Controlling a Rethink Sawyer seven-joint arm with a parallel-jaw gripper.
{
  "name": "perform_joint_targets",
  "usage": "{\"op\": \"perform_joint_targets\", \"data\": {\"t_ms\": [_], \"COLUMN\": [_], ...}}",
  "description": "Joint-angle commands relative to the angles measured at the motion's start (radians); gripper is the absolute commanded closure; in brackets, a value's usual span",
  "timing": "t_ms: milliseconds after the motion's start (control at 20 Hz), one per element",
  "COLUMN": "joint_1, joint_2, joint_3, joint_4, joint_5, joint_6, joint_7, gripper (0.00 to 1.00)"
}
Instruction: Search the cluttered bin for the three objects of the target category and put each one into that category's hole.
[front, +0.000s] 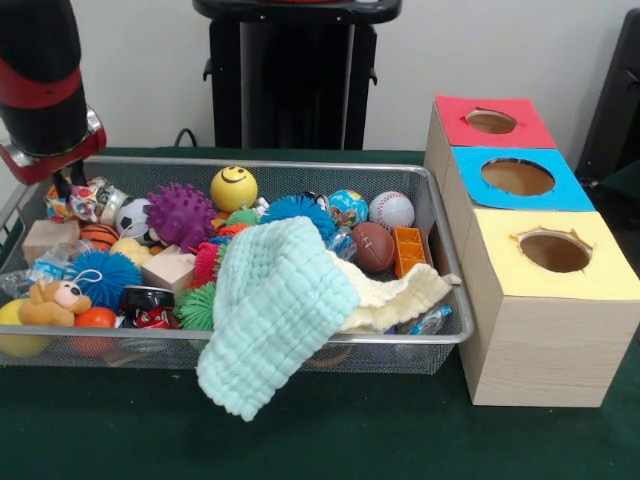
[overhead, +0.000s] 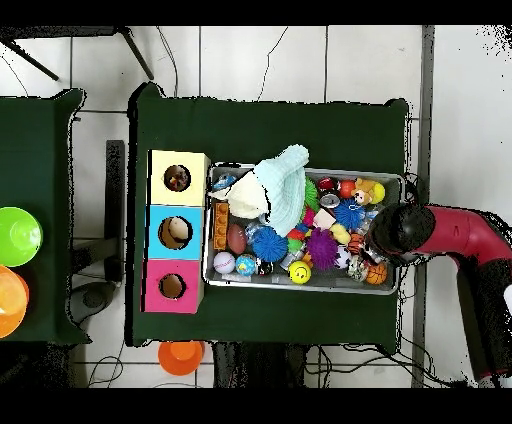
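Note:
The silver wire-mesh bin (front: 250, 163) is full of toys; it also shows in the overhead view (overhead: 300, 287). One printed fabric bundle (front: 84, 200), white with coloured patches, lies in the bin's far left corner. My gripper (front: 72, 186) is down in that corner, right over or on the bundle; its black fingers show at the bundle, below the arm's black and red wrist (front: 45, 90). In the overhead view the arm (overhead: 400, 228) covers the bin's right end and hides the gripper and the bundle. The yellow-surround hole (front: 555, 252) is in the nearest wood box, right of the bin, and shows in the overhead view (overhead: 177, 178).
A mint cloth (front: 275, 320) hangs over the bin's front rim, and a cream cloth (front: 395, 295) lies beside it. A purple spiky ball (front: 180, 213), a smiley ball (front: 234, 188) and a baseball (front: 391, 209) lie inside. The blue hole (front: 517, 177) and the red hole (front: 491, 121) lie behind the yellow one.

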Motion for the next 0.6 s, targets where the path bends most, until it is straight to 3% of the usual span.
{"op": "perform_joint_targets", "data": {"t_ms": [50,600], "joint_1": [-0.049,-0.016], "joint_2": [-0.072,-0.128], "joint_3": [0.131,0.129], "joint_4": [0.125,0.201], "joint_5": [0.107,0.192], "joint_6": [-0.169,-0.275], "joint_7": [-0.050,0.054], "gripper": [1.00,1.00]}}
